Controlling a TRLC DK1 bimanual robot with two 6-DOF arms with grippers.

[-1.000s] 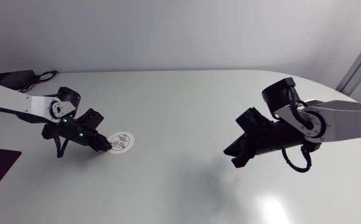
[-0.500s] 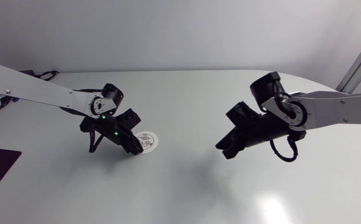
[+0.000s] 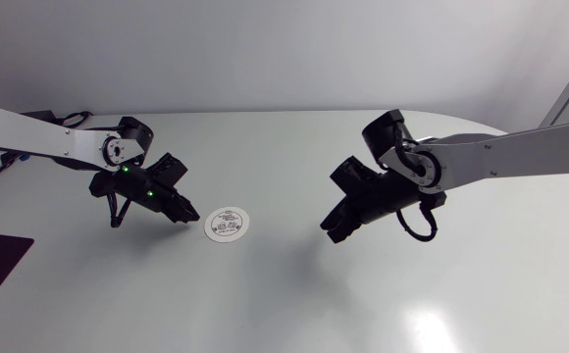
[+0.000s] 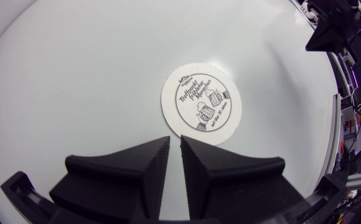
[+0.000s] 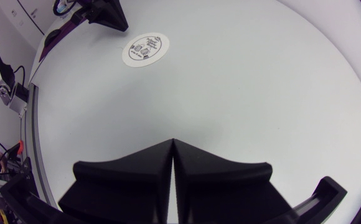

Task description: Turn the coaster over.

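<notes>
Coaster (image 4: 200, 102) lies flat just ahead of the left gripper (image 4: 175, 138), its fingers (image 4: 155, 155) pressed nearly together.

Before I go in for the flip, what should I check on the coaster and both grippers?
1. Coaster lying flat, printed face up: ok.
2. Coaster free of any grip: ok. The left gripper sits close by its rim and appears not to touch it.
3. Left gripper opened wide enough to take the rim: not ok. It is shut and empty.
4. Right gripper out of the way: ok. It is well off to the coaster's far side, shut and empty.
5. Rim raised enough off the table to get a finger under: not ok. It looks flush.
</notes>
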